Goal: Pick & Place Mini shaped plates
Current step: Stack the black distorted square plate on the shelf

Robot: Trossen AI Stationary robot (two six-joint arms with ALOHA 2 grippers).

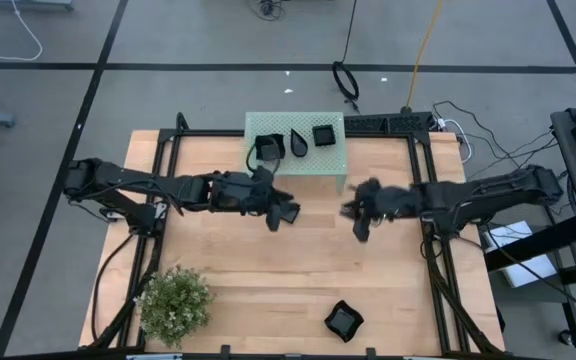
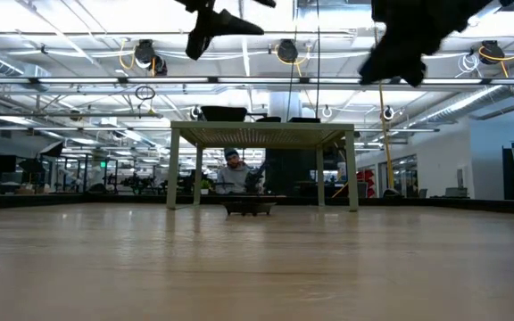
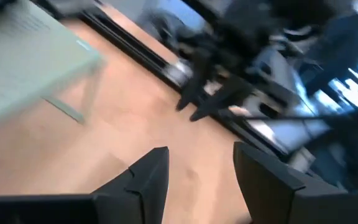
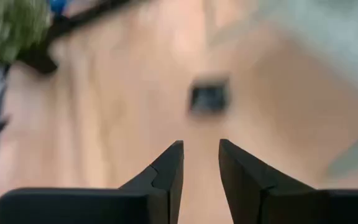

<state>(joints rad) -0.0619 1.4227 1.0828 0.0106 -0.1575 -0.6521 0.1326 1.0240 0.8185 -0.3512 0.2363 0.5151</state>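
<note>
Between placements: the left pincer (image 1: pixel 286 212) hangs open and empty near the stand (image 1: pixel 334 160); the right pincer (image 1: pixel 353 212), open, empty, probably next descends onto the plate (image 1: pixel 343 321) on the worktop (image 1: pixel 248 260).

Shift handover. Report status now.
Both grippers open, empty, mid-table. Three plates on stand. One plate near front edge. Nothing blocking.

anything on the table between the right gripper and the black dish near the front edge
Nothing: in the high view, only bare wood lies between the right gripper and the wavy-edged glossy black dish.
</note>
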